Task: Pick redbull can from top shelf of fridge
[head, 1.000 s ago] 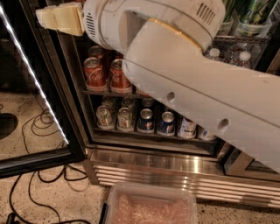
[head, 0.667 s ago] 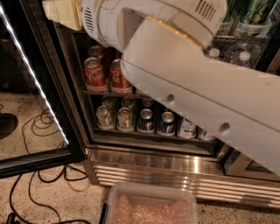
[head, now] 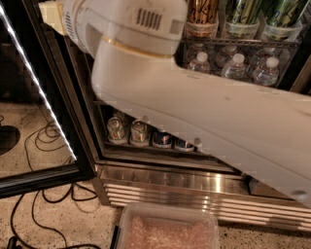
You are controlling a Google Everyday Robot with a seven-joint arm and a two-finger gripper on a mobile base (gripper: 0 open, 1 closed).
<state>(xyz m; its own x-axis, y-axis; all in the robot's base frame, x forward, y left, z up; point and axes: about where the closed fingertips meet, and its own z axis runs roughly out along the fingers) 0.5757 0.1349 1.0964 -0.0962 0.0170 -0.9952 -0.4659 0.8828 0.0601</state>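
Note:
My white arm (head: 194,107) fills most of the camera view. My gripper (head: 47,13) shows only as a cream piece at the top left edge, in front of the open fridge (head: 170,181). The top shelf (head: 238,43) is at the upper right and carries tall gold and green cans (head: 203,17) in clear tubs. No redbull can shows; it is hidden or out of view. The arm covers the left part of the shelves.
Water bottles (head: 235,65) stand on the rack below the top shelf. Short cans (head: 139,132) line the bottom rack. The black-framed door with its light strip (head: 41,95) stands open at left. Cables (head: 43,138) lie on the floor. A clear tub (head: 167,228) sits at the bottom.
The gripper has moved left. The arm has shifted left and now hides the red cans. The tall cans and water bottles have come into view.

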